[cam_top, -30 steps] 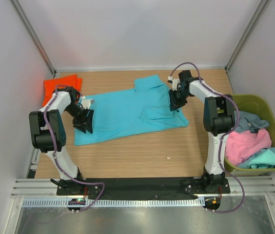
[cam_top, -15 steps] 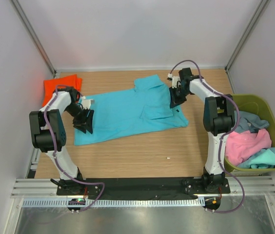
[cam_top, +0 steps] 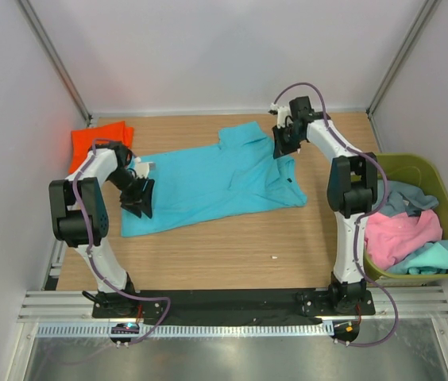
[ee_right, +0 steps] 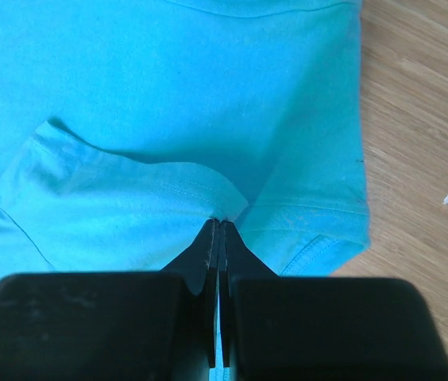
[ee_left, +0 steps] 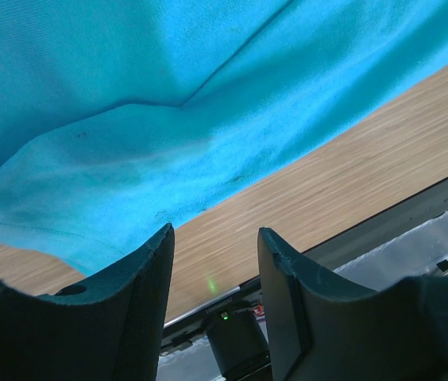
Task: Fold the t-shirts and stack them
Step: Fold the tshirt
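Here the blue shirt [cam_top: 208, 178] lies spread flat on the table [cam_top: 232, 254]. The right gripper [cam_top: 282, 144] is closed, pinching a fold of cloth at the shirt's far right end. The left gripper [cam_top: 140, 198] sits over the shirt's left edge, jaws parted with nothing between them. An orange shirt [cam_top: 101, 136] lies just beyond the blue shirt's left end, and a bin [cam_top: 415, 161] of shirts stands well to its right.

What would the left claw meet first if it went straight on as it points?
Most likely the turquoise shirt, near its hem; the left claw might meet the bare table instead, as depth is unclear.
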